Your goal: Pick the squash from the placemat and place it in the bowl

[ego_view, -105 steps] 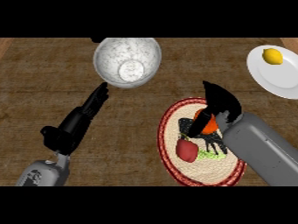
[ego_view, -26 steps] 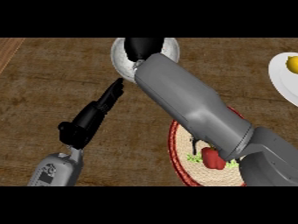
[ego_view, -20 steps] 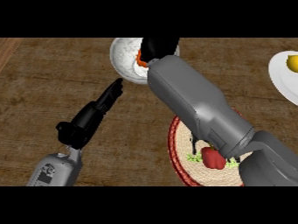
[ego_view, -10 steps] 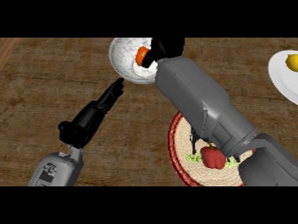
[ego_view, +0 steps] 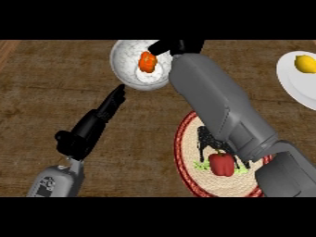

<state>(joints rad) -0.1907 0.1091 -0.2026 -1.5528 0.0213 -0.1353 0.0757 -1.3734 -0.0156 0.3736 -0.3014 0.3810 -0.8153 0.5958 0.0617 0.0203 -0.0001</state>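
The right hand (ego_view: 180, 46) was partly cut off; grasp state undetermined. The squash (ego_view: 147, 61) lay in the bowl (ego_view: 127, 70) beside it.

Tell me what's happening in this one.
The right hand is stretched over the white bowl, with the orange squash inside the bowl right beside it. The left hand is open near the bowl, holding nothing. A red pepper sits on the placemat; a lemon is on a plate.
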